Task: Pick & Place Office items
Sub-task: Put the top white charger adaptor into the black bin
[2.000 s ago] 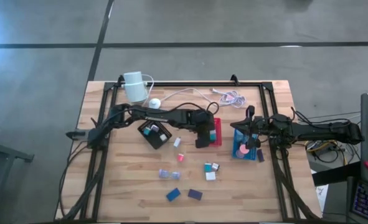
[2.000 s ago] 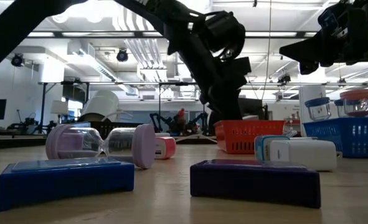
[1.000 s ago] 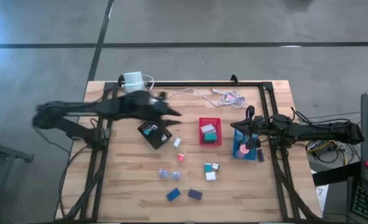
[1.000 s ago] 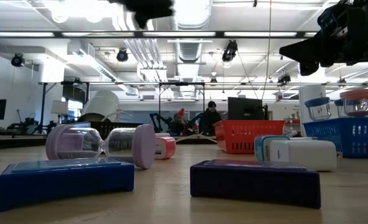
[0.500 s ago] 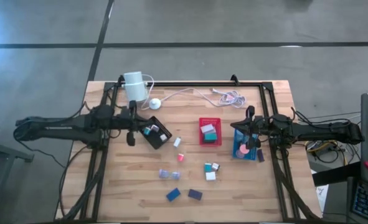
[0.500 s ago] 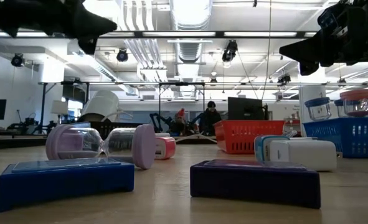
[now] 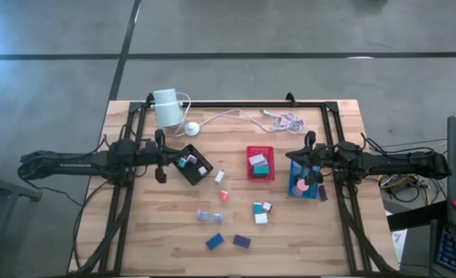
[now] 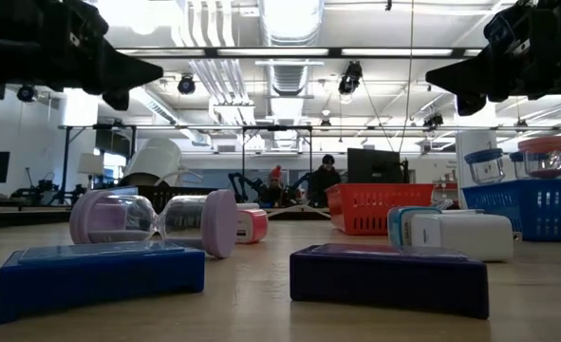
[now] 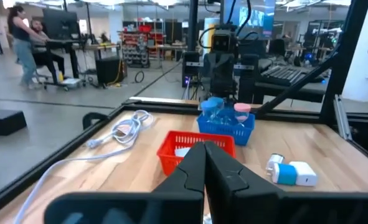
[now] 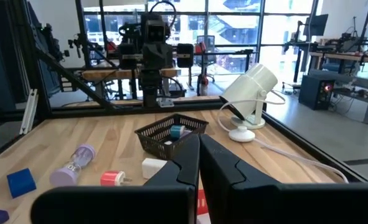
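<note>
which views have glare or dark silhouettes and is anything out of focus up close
Low view: bright ceiling lights wash out the top, and both arms read as dark silhouettes against them; the nearest blue rectangular block and purple rectangular block look slightly soft. Left wrist view: the left gripper, shut, is a dark shape low in the frame. Right wrist view: backlit windows behind, with the shut right gripper dark in front.

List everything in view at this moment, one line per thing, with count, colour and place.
Table: one, wooden.
Lamp: one, white, far left corner, cabled.
Cable coil: one, white, far edge.
Black tray: one, left of centre, holding pieces.
Red tray: one, centre, holding pieces.
Blue tray: one, right, holding pieces.
Loose office items: about nine, mixed colours, near half.
Left gripper: shut, beside the black tray.
Right gripper: shut, over the blue tray.
</note>
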Action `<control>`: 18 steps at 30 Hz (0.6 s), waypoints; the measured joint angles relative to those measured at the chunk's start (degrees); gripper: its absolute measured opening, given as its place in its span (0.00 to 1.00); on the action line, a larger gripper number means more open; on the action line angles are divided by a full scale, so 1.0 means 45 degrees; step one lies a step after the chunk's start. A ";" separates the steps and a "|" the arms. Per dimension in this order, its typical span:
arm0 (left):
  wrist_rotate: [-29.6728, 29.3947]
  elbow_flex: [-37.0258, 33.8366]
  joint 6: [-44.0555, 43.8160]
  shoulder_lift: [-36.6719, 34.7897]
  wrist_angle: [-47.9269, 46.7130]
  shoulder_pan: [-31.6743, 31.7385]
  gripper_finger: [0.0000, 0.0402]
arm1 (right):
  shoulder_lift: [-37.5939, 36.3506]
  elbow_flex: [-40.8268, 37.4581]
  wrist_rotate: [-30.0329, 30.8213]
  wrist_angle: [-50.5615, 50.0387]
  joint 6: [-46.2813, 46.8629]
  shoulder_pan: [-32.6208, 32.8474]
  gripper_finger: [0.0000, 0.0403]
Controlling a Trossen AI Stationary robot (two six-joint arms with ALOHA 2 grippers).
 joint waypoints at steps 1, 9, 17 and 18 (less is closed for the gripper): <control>0.0007 -0.0072 0.0098 -0.0180 -0.0038 0.0020 0.01 | 0.0000 0.0000 0.0004 0.0028 0.0050 0.0000 0.02; 0.0098 -0.0086 0.0255 -0.1215 -0.1680 0.0043 0.01 | 0.0000 0.0005 0.0000 0.0431 0.0086 -0.0004 0.02; 0.0099 -0.0028 0.0093 -0.1303 -0.1673 0.0043 0.02 | 0.0347 0.0005 0.0000 0.1157 0.0470 -0.0002 0.02; 0.0098 -0.0032 0.0126 -0.1303 -0.1673 0.0043 0.02 | 0.0418 0.0005 0.0000 0.1384 0.0498 -0.0001 0.02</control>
